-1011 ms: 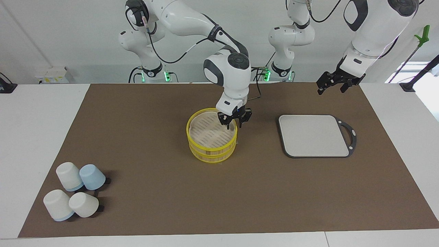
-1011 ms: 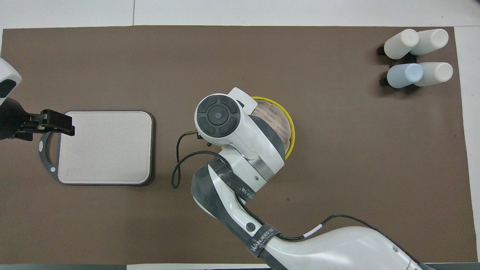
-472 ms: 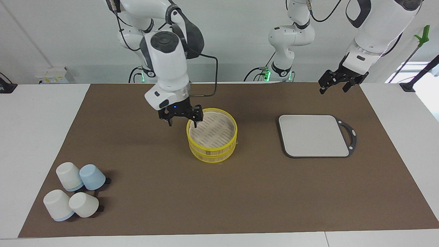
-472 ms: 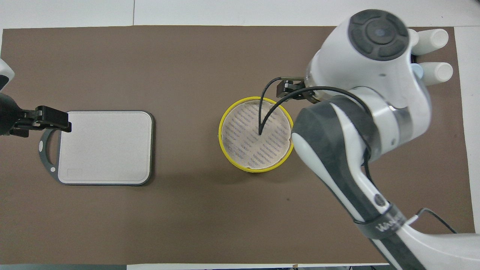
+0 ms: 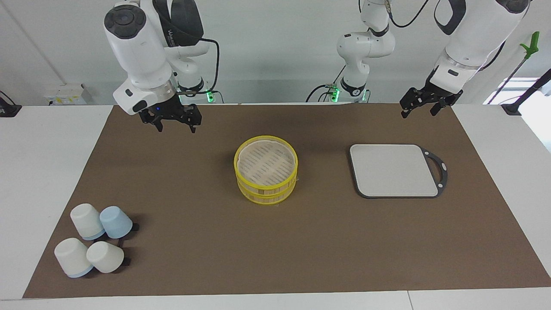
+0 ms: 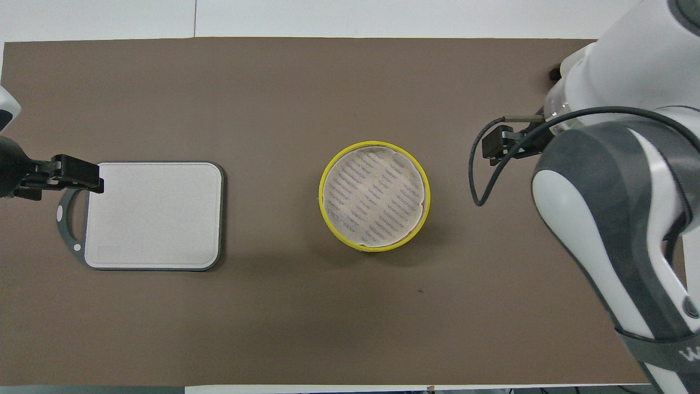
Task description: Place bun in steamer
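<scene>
The steamer (image 5: 266, 169) stands mid-mat, a two-tier yellow-rimmed bamboo basket with a pale slatted top; it also shows in the overhead view (image 6: 374, 195). No bun shows in either view. My right gripper (image 5: 174, 122) is open and empty, raised over the mat's edge by the robots, toward the right arm's end and well apart from the steamer. In the overhead view it shows beside the right arm's own body. My left gripper (image 5: 419, 107) is open and empty, up in the air over the mat's corner by the grey board's handle; it also shows in the overhead view (image 6: 76, 174).
A grey square board with a black handle (image 5: 394, 170) lies beside the steamer toward the left arm's end. Several white and pale-blue cups (image 5: 92, 243) lie on their sides at the mat's corner farthest from the robots, toward the right arm's end. The right arm hides them in the overhead view.
My right gripper has swung away from over the steamer toward the right arm's end of the table and risen, open throughout. The left arm has barely moved.
</scene>
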